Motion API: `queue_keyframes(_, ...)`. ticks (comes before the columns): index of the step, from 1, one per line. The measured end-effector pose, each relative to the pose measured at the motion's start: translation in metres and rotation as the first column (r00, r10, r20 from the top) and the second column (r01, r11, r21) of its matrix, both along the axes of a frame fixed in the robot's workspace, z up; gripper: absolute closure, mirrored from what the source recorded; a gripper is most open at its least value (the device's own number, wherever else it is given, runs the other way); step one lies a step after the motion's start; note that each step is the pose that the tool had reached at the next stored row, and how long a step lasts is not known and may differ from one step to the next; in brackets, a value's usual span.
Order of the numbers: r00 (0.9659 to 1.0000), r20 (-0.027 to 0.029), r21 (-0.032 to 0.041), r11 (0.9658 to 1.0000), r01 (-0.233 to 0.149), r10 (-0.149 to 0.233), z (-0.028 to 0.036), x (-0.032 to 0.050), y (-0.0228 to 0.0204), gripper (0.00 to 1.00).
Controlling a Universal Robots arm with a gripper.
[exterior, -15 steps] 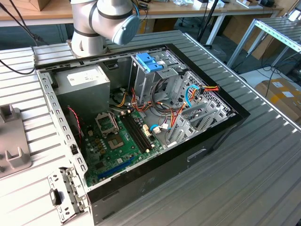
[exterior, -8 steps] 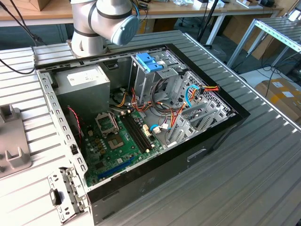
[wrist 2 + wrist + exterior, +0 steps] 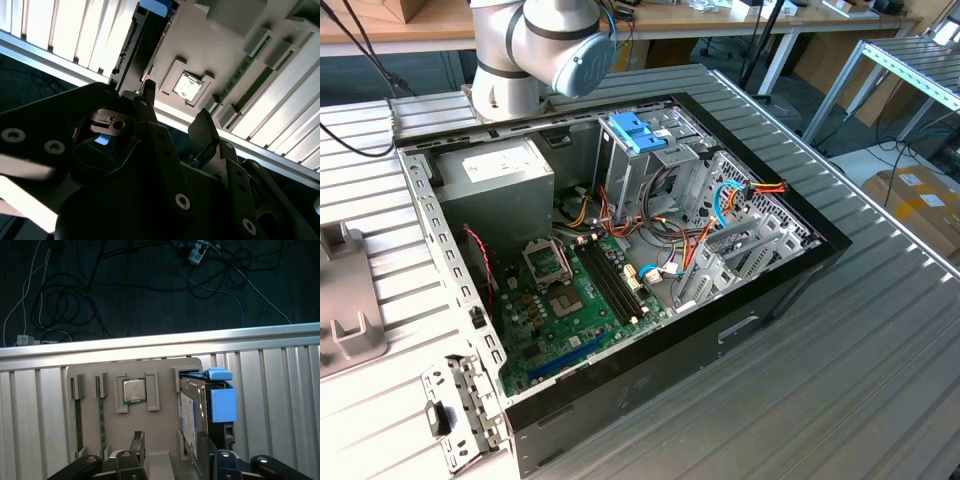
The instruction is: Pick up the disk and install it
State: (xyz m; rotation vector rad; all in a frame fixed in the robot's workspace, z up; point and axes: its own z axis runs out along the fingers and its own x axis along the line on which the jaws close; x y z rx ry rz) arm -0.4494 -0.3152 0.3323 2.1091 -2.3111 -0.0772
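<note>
Jaws parted and empty, the gripper (image 3: 159, 446) hovers over the grey holder (image 3: 90, 425). The disk (image 3: 192, 412) stands on edge in the holder, just beside one finger (image 3: 181, 440), with the processor chip (image 3: 134, 390) alongside. In the exterior view, the arm (image 3: 545, 50) sits at eleven o'clock of the computer case (image 3: 650, 375).

Disk (image 3: 192, 410) showing dull grey metal, its side rail (image 3: 223, 405) looking like smooth light-blue plastic, ribbed table (image 3: 880, 330) shining like bare metal, computer case (image 3: 430, 230) showing matt grey metal.

Tool (image 3: 159, 436); fingers (image 3: 138, 442) spread apart
</note>
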Motion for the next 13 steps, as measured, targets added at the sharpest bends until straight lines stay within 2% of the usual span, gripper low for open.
queue_keyframes(5,1.0,0.0,0.0,1.0,0.0,0.0,-0.0006,0.0,0.0115,0.45)
queue_keyframes(8,1.0,0.0001,0.0001,1.0,0.0,0.0,-0.0007,0.0,0.0214,0.45)
queue_keyframes(13,1.0,-0.0001,0.0018,1.0,0.0,0.0,-0.0012,-0.0001,0.0297,0.45)
